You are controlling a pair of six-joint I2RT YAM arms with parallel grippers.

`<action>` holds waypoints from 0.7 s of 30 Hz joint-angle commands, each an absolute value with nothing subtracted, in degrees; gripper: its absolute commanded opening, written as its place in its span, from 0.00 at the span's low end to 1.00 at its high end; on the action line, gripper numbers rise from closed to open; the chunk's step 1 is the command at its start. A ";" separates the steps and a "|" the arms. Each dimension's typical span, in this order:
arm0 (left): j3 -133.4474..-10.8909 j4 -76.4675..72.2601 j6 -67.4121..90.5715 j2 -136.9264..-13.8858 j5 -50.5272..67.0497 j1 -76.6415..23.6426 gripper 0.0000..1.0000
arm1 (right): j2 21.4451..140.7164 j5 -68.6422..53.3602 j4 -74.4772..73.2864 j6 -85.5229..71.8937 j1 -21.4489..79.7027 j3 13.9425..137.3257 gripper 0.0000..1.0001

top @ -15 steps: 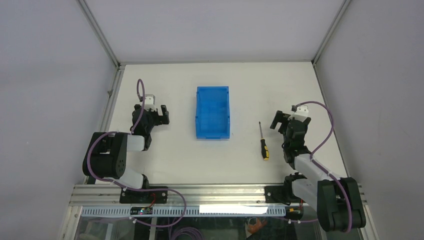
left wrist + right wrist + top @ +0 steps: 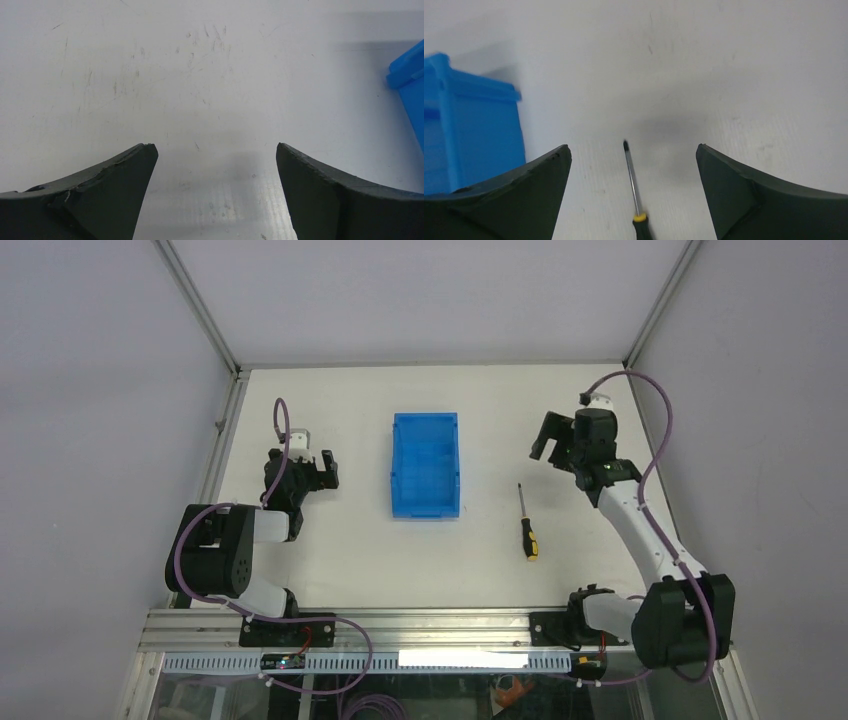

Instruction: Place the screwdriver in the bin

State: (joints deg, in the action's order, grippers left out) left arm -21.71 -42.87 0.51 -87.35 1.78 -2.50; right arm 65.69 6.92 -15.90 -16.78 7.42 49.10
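Top view: I am looking at the screwdriver (image 2: 526,525), which is lying flat on the counter (image 2: 450,560) just to the right of the bin (image 2: 395,465). It is level with the bin's near end and clear of its wall. Its long axis is running roughly parallel to the bin's long sides, with the thin shaft pointing toward the far end and the black-and-yellow handle toward the near end. The right claw (image 2: 545,448) is hanging on that same side of the bin, a little beyond the shaft's tip. The left claw (image 2: 322,472) is sitting on the bin's opposite side, with the bin between it and the tool. I am judging the right arm to be the nearer one and the one to use.

Left wrist view: the left claw (image 2: 215,155) is standing wide with only bare counter between its fingers. A corner of the bin (image 2: 407,75) is showing at the right edge.

Right wrist view: the right claw (image 2: 632,147) is standing wide and holding nothing. The screwdriver (image 2: 634,195) is lying centred between its fingers, shaft pointing ahead and handle running out of the bottom of the view. The bin (image 2: 479,135) is showing off to the left. I am judging that the coming move calls for drawing the claw back toward the handle and lowering it, so the fingers are closing across the axis.
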 commanded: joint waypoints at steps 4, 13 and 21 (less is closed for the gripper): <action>-22.10 -45.79 0.70 -86.27 2.10 -2.28 0.99 | 66.85 5.16 -42.44 -23.75 14.99 48.46 0.99; -22.06 -45.79 0.69 -86.30 2.09 -2.23 0.99 | 69.49 10.29 -42.77 -32.72 22.11 41.33 0.97; -22.06 -45.79 0.69 -86.30 2.06 -2.24 0.99 | 76.13 11.72 -39.91 -35.15 23.91 39.92 0.77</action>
